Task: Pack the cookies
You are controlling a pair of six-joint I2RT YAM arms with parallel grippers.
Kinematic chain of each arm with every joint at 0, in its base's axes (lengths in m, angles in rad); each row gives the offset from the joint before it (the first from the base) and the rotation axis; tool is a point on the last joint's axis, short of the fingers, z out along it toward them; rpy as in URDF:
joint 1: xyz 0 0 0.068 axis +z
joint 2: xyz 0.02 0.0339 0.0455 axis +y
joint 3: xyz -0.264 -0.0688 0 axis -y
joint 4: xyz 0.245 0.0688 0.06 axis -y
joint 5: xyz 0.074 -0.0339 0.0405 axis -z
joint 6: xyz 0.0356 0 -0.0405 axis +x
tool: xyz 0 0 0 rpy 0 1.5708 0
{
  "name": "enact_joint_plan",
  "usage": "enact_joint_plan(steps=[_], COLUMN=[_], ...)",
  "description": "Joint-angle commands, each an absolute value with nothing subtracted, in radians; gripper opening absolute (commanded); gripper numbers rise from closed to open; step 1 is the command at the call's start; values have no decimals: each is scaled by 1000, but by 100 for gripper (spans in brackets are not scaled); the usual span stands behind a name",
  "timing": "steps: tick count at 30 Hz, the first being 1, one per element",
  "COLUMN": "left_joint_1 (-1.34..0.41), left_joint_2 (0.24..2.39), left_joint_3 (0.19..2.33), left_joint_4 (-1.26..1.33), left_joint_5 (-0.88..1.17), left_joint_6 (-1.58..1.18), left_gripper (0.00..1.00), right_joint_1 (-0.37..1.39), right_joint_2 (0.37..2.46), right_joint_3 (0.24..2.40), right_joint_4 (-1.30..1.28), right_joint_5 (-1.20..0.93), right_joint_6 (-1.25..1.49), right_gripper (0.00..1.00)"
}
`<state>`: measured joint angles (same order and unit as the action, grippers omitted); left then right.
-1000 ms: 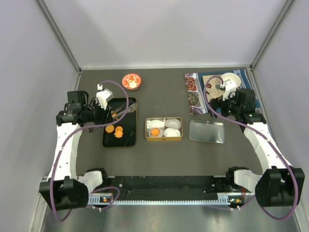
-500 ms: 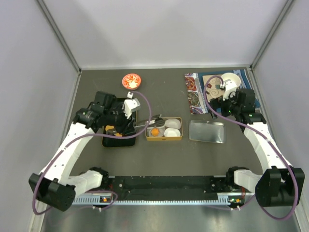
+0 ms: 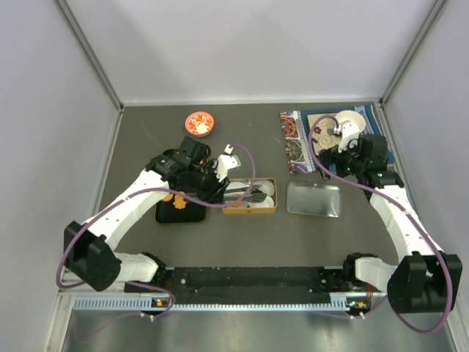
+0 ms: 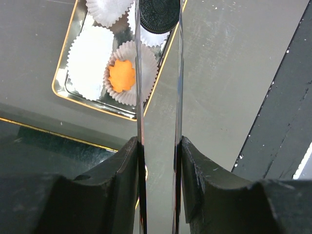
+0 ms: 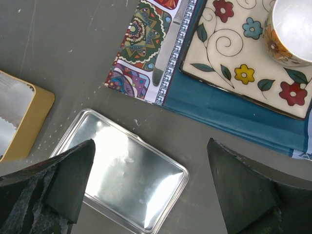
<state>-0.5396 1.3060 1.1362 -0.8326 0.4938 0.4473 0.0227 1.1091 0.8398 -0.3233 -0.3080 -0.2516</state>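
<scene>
My left gripper (image 3: 220,178) (image 4: 158,161) is shut on a pair of metal tongs (image 4: 138,97), whose tips reach over the gold-rimmed tin (image 3: 249,211) (image 4: 61,90). The tips pinch a dark round embossed disc (image 4: 158,12) above the tin's far end. One orange flower-shaped cookie (image 4: 122,75) lies in a white paper cup (image 4: 146,90) in the tin, and the other cups (image 4: 90,61) look empty. Another orange cookie (image 3: 178,196) shows on the black tray (image 3: 179,213), partly hidden by my arm. My right gripper (image 3: 341,150) (image 5: 151,180) is open and empty above the tin's silver lid (image 3: 314,199) (image 5: 122,170).
A small red bowl (image 3: 199,123) stands at the back left. A patterned placemat (image 3: 293,139) (image 5: 146,53) at the back right carries a flowered plate (image 5: 234,48) and a white cup (image 3: 350,123) (image 5: 292,29). Walls close in both sides.
My left arm swung right from the black tray to the tin, carrying the tongs. The right arm has not moved.
</scene>
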Motion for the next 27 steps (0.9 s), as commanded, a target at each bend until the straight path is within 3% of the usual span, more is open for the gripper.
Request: enact_joint_plan(steps=[1,10,27], left_joint_1=[-563,-594,-601], left_joint_2=[1327,1370,1407], left_joint_3=[1178,1186,1181], left_joint_4=[-752,-738,-730], left_joint_5=[494,469,445], left_joint_6=[436,434,440], left_gripper=[0,1,21], right_joint_1=[12,11,12], right_joint_2=[1123,1129,1124], right_joint_3=[890,890,890], right_joint_4=[-308,-307,-307], right_joint_5=[-307,-307,-310], right_joint_6=[-265,-268,-268], right_gripper=[99,99,99])
